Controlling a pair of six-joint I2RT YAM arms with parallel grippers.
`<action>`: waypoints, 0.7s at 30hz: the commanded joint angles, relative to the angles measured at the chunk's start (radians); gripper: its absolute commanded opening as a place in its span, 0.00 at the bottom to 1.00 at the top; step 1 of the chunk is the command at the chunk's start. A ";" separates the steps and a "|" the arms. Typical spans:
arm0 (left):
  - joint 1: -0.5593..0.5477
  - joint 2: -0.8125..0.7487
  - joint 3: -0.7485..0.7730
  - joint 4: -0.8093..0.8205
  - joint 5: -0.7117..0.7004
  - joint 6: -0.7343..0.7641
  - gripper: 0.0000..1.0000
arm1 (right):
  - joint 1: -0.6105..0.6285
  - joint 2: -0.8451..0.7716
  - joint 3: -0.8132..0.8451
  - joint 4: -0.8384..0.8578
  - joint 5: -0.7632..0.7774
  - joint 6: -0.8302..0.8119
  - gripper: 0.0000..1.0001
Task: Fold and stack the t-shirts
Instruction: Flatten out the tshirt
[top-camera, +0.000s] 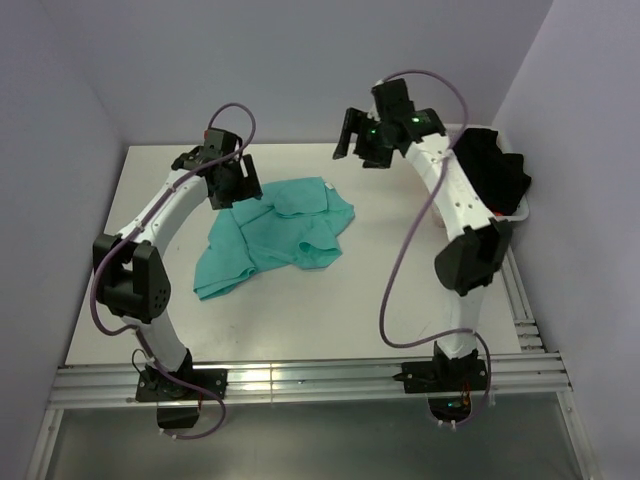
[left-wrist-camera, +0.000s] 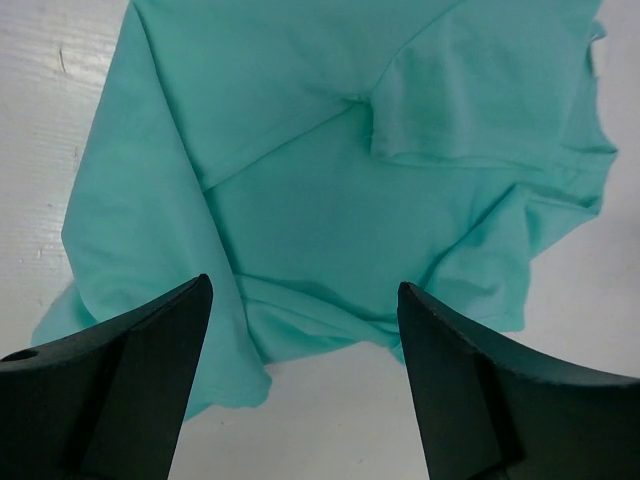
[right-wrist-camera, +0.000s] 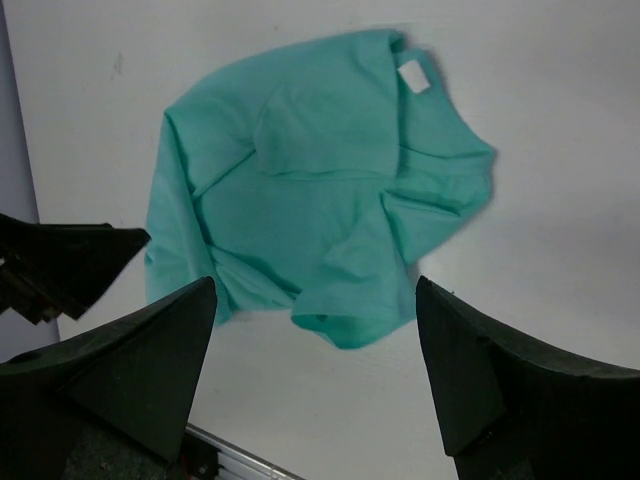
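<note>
A teal-green t-shirt (top-camera: 280, 235) lies crumpled on the white table (top-camera: 191, 314), one sleeve folded over its body. Its white neck label (right-wrist-camera: 413, 77) shows in the right wrist view. My left gripper (top-camera: 235, 185) hovers over the shirt's far left part, jaws open and empty, with the cloth (left-wrist-camera: 340, 170) below and beyond the fingers (left-wrist-camera: 120, 380). My right gripper (top-camera: 355, 140) hangs high behind the shirt (right-wrist-camera: 320, 190), open and holding nothing. A black t-shirt (top-camera: 490, 170) is heaped in the basket at the right.
The white basket (top-camera: 515, 213) stands at the table's right edge beside the right arm. Walls close in the back and both sides. A metal rail (top-camera: 300, 378) runs along the near edge. The left gripper's tip (right-wrist-camera: 60, 265) shows in the right wrist view.
</note>
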 joint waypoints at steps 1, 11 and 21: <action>0.002 -0.017 -0.034 0.054 0.036 0.054 0.81 | 0.061 0.146 0.111 0.005 -0.112 0.024 0.87; 0.062 -0.026 -0.027 0.079 0.121 0.033 0.80 | 0.071 0.399 0.199 0.010 -0.130 0.082 0.86; 0.093 -0.035 -0.099 0.123 0.135 0.002 0.79 | 0.055 0.459 0.122 0.017 -0.072 0.038 0.84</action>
